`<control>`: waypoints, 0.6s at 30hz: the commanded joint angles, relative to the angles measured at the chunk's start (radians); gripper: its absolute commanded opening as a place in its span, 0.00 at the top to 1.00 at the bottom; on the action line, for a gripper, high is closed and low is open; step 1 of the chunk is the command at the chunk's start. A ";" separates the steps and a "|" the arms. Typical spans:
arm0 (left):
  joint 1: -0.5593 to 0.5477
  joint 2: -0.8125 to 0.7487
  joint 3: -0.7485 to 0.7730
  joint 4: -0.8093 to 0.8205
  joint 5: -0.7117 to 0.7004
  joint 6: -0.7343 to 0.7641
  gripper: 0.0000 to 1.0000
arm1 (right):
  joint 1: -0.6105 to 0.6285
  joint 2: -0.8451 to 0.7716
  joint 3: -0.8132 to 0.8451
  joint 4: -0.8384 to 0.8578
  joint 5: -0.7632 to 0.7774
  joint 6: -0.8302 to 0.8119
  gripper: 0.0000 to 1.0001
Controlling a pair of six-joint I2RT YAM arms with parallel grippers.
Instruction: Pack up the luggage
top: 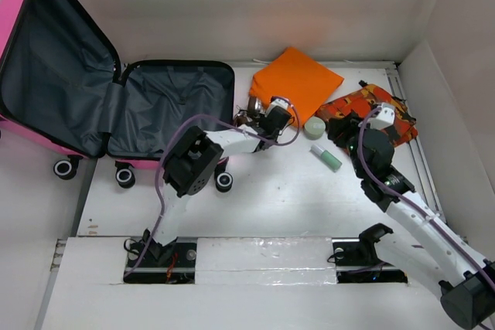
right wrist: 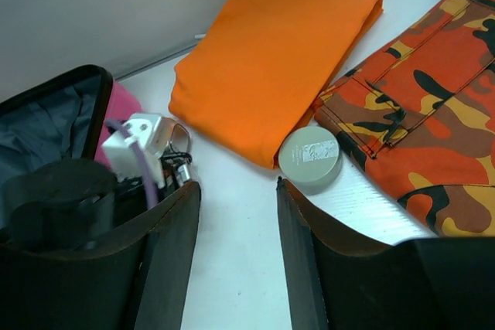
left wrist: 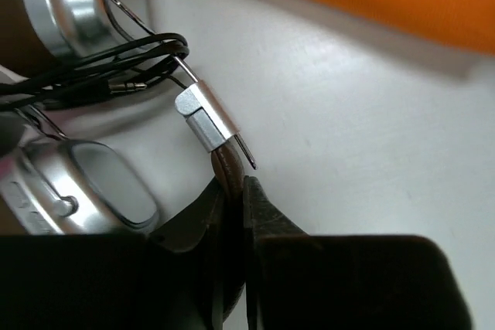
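Observation:
The hot-pink luggage [top: 172, 106] lies open at the left with its dark grey lining up and its lid [top: 46, 67] propped back. It also shows in the right wrist view [right wrist: 46, 113]. My left gripper [top: 261, 118] is beside the luggage's right rim, on the table. In the left wrist view it [left wrist: 236, 183] is shut on the brown headband [left wrist: 227, 166] of silver headphones [left wrist: 93, 183] with a black cable. My right gripper [top: 342, 130] hovers open and empty [right wrist: 236, 187] over bare table next to a round grey-green jar [right wrist: 309, 158].
A folded orange cloth [top: 296, 83] lies at the back middle. An orange camouflage garment [top: 370, 110] lies to its right. The jar [top: 314, 127] and a pale green tube [top: 326, 158] lie in front of them. White walls close the back and right.

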 commanded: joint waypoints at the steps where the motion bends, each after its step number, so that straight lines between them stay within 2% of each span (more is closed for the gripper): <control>1: -0.065 -0.257 -0.084 0.023 -0.029 -0.009 1.00 | -0.007 -0.004 -0.006 0.056 -0.022 0.002 0.50; 4: -0.074 -0.427 -0.108 0.024 -0.056 -0.036 1.00 | -0.007 0.016 -0.006 0.065 -0.033 0.002 0.50; 6: -0.061 -0.542 -0.170 0.097 -0.076 -0.062 1.00 | -0.007 0.025 0.003 0.065 -0.056 0.002 0.50; 11: -0.010 -0.689 -0.223 0.174 -0.155 -0.119 1.00 | -0.007 0.034 0.003 0.074 -0.068 0.002 0.50; 14: 0.034 -0.699 -0.232 0.151 -0.258 -0.168 1.00 | -0.007 0.034 0.003 0.074 -0.079 0.002 0.50; 16: 0.111 -0.676 -0.232 0.087 -0.339 -0.191 1.00 | -0.007 0.034 0.003 0.074 -0.090 -0.007 0.50; 18: 0.206 -0.629 -0.223 0.013 -0.411 -0.286 1.00 | -0.007 0.053 0.012 0.074 -0.099 -0.016 0.50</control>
